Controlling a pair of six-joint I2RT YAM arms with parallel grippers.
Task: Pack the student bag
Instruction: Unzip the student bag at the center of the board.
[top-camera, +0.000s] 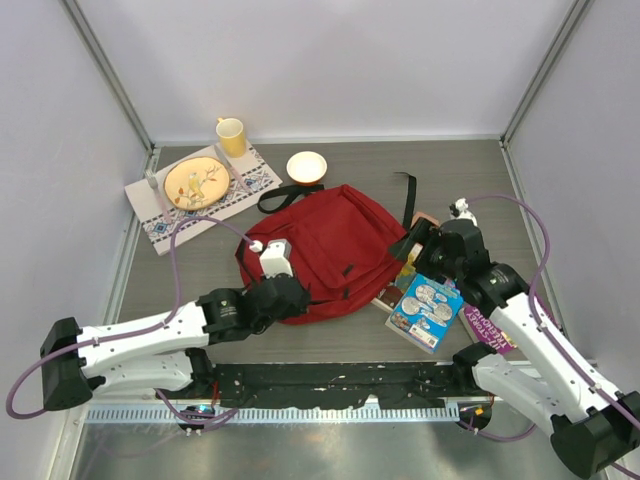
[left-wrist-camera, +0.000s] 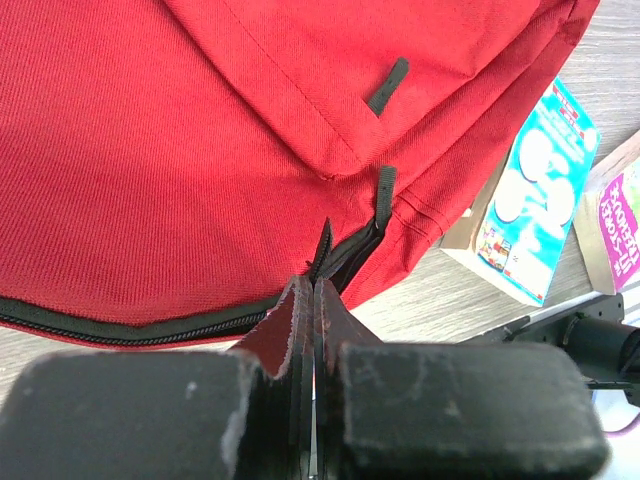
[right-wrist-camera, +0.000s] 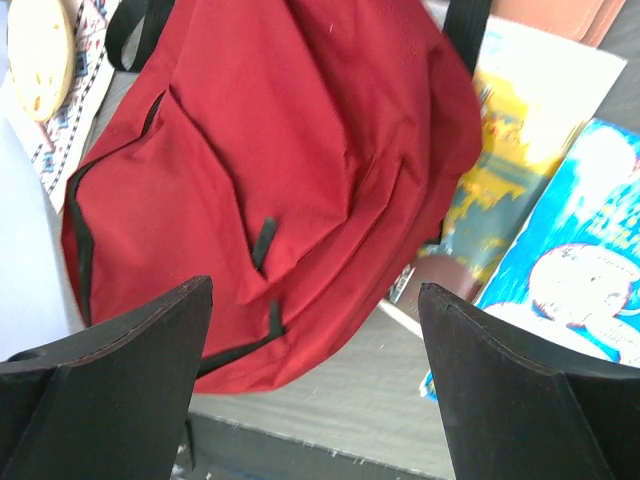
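Note:
The dark-red student bag (top-camera: 320, 250) lies flat mid-table, with black straps at its far side. My left gripper (top-camera: 298, 300) is at the bag's near edge. In the left wrist view (left-wrist-camera: 315, 285) its jaws are pressed together on a thin black zipper pull (left-wrist-camera: 324, 243), which sticks up from the black zipper line (left-wrist-camera: 120, 325). My right gripper (top-camera: 415, 250) hovers open and empty over the bag's right edge. In the right wrist view (right-wrist-camera: 315, 290) the bag (right-wrist-camera: 300, 130) lies below its wide-apart fingers.
Books lie right of the bag: a blue one (top-camera: 427, 310), a yellow one (right-wrist-camera: 520, 130) and a purple one (top-camera: 490, 325). At the back left are a placemat (top-camera: 250, 190) with a plate (top-camera: 195, 182), a yellow mug (top-camera: 232, 135) and a bowl (top-camera: 306, 166).

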